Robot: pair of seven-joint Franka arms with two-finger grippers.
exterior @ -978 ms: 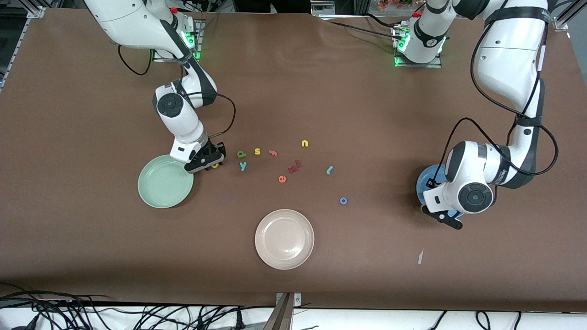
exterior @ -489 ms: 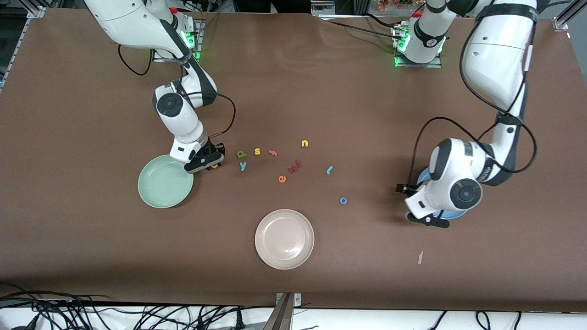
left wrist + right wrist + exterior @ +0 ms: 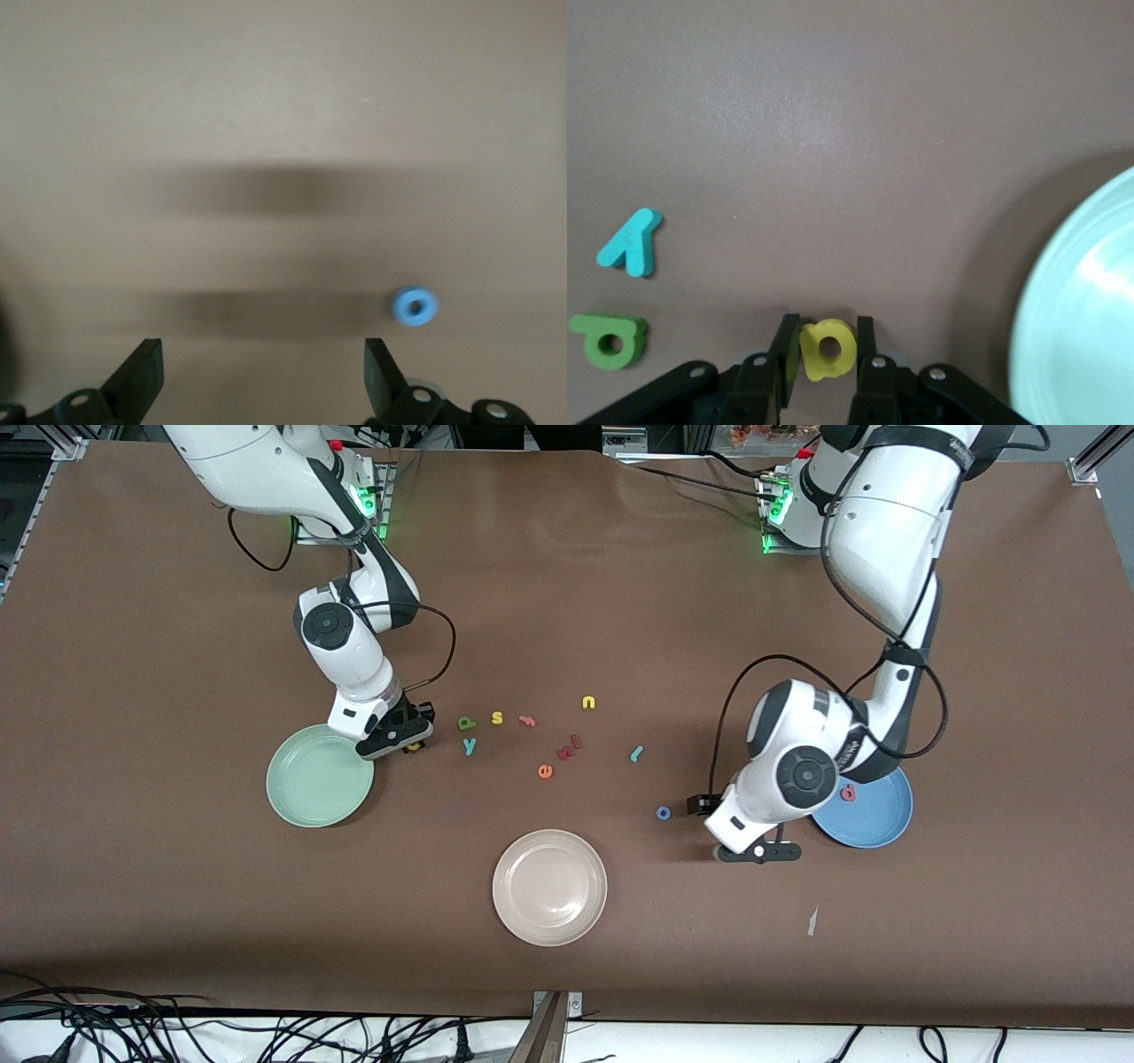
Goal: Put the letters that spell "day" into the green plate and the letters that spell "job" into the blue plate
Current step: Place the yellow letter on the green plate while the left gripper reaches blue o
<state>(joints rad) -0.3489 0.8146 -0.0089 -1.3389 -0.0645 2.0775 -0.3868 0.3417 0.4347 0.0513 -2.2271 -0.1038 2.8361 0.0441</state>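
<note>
Front view, nearest first: the beige plate [image 3: 549, 887] sits unused, no part of either word. Farther up, the left tool [image 3: 760, 852] hangs low over the worktop [image 3: 567, 974] with fingers spread wide and nothing between them, between the blue o [image 3: 663, 812] and the blue plate [image 3: 864, 808]; the pink b [image 3: 848, 790] already lies in that plate, so the o looks like its next pick. The teal j [image 3: 635, 754] waits farther back. At the right arm's end, the right tool [image 3: 400, 741] is down beside the green plate [image 3: 319, 776], clenched on the yellow a [image 3: 827, 349], a short carry from the plate. The y [image 3: 469, 746] and d [image 3: 466, 723] lie just beside, with 6 spare letters scattered toward the middle.
</note>
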